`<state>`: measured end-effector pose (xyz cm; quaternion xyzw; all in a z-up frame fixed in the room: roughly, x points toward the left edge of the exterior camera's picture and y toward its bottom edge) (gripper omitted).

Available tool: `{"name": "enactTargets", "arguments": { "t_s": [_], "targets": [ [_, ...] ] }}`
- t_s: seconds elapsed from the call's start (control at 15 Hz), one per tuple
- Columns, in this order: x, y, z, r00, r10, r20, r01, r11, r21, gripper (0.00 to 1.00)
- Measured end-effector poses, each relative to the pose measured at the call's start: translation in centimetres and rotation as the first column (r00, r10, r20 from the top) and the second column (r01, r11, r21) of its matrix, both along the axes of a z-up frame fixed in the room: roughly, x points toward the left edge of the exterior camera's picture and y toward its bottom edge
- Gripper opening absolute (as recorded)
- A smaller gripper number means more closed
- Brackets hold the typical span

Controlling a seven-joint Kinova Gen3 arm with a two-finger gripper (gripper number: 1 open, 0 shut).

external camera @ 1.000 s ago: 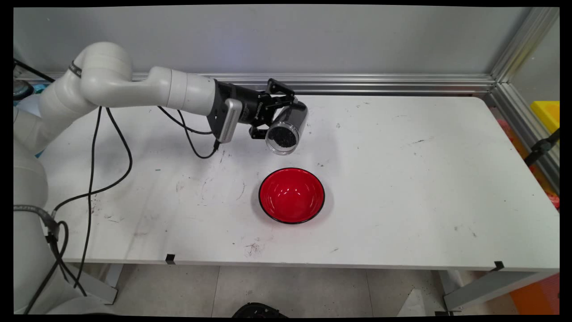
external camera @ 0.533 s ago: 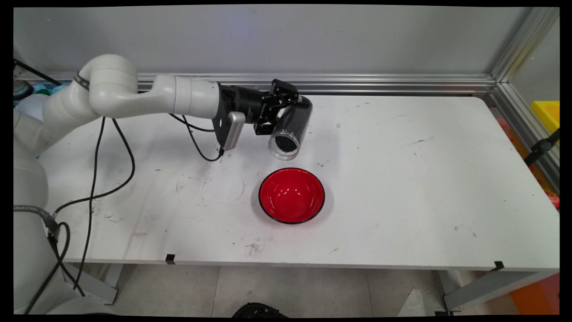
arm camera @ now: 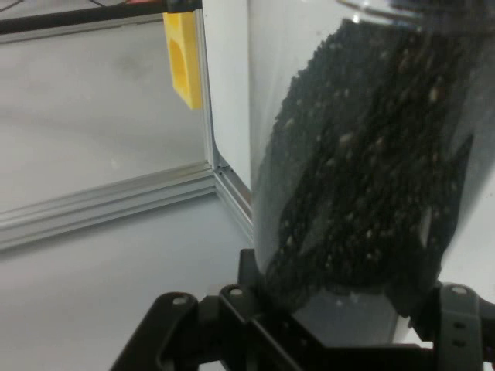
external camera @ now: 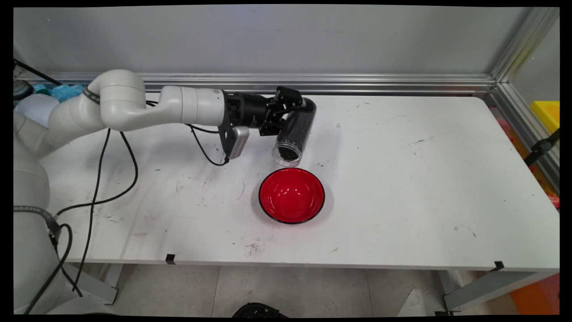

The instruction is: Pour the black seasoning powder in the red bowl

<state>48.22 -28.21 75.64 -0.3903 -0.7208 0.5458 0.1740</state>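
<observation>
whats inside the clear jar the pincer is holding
The clear jar, held tilted in the pincer with its open mouth toward the red bowl, is filled with small black granules. The pincer covers part of its wall.

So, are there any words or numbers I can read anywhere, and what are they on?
No text here can be read.
Grey band on the arm: faint marks, too small and blurred to read.
Clear jar of black grains, held in the pincer: no label showing.
Red bowl: no words.
Yellow block in the hand view: no words.
</observation>
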Motion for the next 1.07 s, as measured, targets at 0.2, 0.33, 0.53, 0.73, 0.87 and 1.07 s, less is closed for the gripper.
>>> {"name": "enactTargets", "arguments": {
  "t_s": [0.2, 0.33, 0.53, 0.73, 0.87, 1.07],
  "targets": [
    [-0.3, -0.2, -0.5, 1.000, -0.006, 0.013, 0.007, 0.999, -0.031, 0.00],
    [-0.5, -0.4, -0.8, 1.000, -0.010, 0.025, 0.012, 0.999, -0.050, 0.00],
    [-0.8, -0.7, -1.5, 0.999, -0.019, 0.049, 0.022, 0.997, -0.076, 0.00],
    [-1.3, -1.0, -2.1, 0.997, -0.034, 0.068, 0.041, 0.994, -0.099, 0.00],
    [-1.6, -1.1, -2.3, 0.996, -0.043, 0.078, 0.052, 0.992, -0.118, 0.00],
    [-2.0, -1.4, -2.4, 0.995, -0.051, 0.087, 0.063, 0.987, -0.147, 0.00]
  ]
}}
